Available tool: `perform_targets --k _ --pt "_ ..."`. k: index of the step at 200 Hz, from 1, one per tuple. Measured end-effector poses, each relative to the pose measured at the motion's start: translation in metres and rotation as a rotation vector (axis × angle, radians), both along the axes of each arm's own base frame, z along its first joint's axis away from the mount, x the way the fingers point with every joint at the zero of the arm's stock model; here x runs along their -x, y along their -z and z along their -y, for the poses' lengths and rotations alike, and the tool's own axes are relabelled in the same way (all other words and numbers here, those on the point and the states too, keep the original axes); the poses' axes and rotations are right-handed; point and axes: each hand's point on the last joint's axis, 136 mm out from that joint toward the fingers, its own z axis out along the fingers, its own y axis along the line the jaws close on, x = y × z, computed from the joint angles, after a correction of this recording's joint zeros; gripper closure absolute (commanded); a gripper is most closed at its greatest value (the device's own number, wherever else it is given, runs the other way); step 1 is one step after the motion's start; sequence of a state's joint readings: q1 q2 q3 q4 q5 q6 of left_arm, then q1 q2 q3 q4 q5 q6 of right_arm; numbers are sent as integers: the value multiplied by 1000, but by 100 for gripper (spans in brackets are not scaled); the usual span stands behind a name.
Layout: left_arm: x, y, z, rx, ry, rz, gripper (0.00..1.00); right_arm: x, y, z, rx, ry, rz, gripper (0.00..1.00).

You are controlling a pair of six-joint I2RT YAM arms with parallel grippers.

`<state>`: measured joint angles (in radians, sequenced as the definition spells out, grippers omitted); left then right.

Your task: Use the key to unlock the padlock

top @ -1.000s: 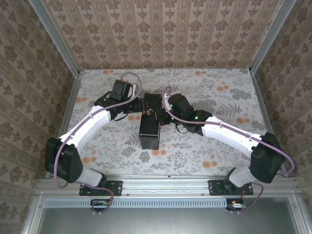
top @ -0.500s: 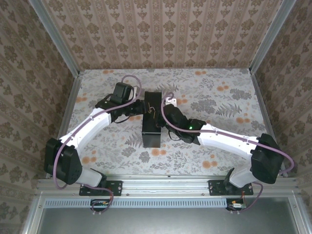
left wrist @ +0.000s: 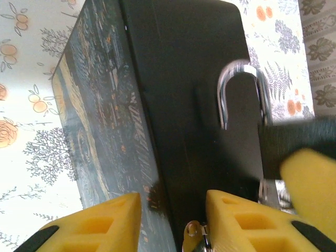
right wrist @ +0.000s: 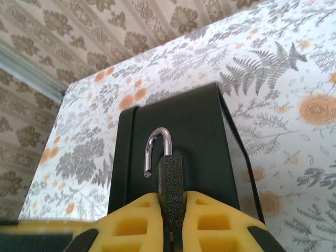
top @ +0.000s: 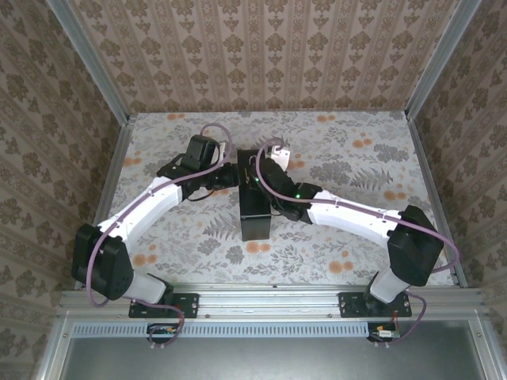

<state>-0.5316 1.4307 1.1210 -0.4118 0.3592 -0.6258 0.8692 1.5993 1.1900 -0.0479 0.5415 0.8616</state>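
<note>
Right wrist view: the padlock (right wrist: pixel 170 178) is seen clamped upright between the yellow fingers (right wrist: pixel 139 215) of the right gripper (right wrist: pixel 170 202), its dark grey body pinched on both sides. Its shackle (right wrist: pixel 157 144) is swung open, with one leg seated in the body and the other end hanging free in the air. Just behind the padlock lies the dark box (right wrist: pixel 178 126), and the lock is held over the box's far end, as is also suggested from above, where the right gripper (top: pixel 260 168) is found over that end of the box (top: pixel 256 210) on the flowered desk (top: pixel 356 158).

From the left wrist, the open shackle (left wrist: pixel 244 79) is seen above the box's black top face. The left gripper (left wrist: pixel 173 210) is placed at the box's left edge, its fingers (left wrist: pixel 92 223) apart and set either side of that edge — no grip on anything can be made out. A small metallic piece (left wrist: pixel 194 234) is glimpsed beside one finger; whether it is the key cannot be told.

The unlocking is judged essentially done, since the shackle is already released. What may be left — the key being withdrawn and the padlock being set down beside the box — cannot be confirmed from these views.
</note>
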Motion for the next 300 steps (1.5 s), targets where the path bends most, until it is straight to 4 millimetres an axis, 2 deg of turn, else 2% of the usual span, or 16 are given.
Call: perform_targets --k 45,63,98,119,153,168,186,200,218,239,246,251,262,273,287,300 --pt "1 1 -13 -22 -17 -21 49 -23 -1 29 11 32 -7 100" --pt "-1 -4 -19 -33 -24 -23 47 -28 -4 58 22 46 -7 96" --pt "-11 -22 -24 -15 -32 7 45 -18 -5 125 -1 76 -13 92" --pt "-18 -27 -32 -6 -52 15 44 -11 30 148 -1 36 -94 90" --pt "-28 -27 -53 -54 -93 35 43 21 136 141 36 -109 -351 86" --pt "-31 -25 -63 -93 -113 42 43 37 169 138 41 -148 -447 72" --pt "-32 -21 -72 -127 -127 39 43 43 181 134 41 -180 -486 52" --pt "-34 -20 -77 -140 -137 44 43 41 177 132 47 -195 -485 33" --pt "-33 -22 -84 -154 -146 53 42 34 154 128 64 -220 -452 27" --pt "-30 -27 -94 -157 -164 69 42 28 91 121 43 -247 -324 21" --pt "-30 -28 -97 -157 -172 72 42 26 67 117 32 -257 -272 13" --pt "-30 -29 -99 -157 -178 74 42 26 50 112 26 -268 -234 1" --pt "-30 -29 -104 -159 -188 74 42 32 11 93 -1 -310 -157 0" --pt "-30 -27 -107 -165 -192 70 42 42 -17 70 -22 -359 -103 0" --pt "-29 -25 -107 -168 -192 64 42 56 -35 45 -39 -414 -83 0" --pt "-28 -25 -107 -169 -188 63 42 66 -34 28 -29 -437 -111 0"
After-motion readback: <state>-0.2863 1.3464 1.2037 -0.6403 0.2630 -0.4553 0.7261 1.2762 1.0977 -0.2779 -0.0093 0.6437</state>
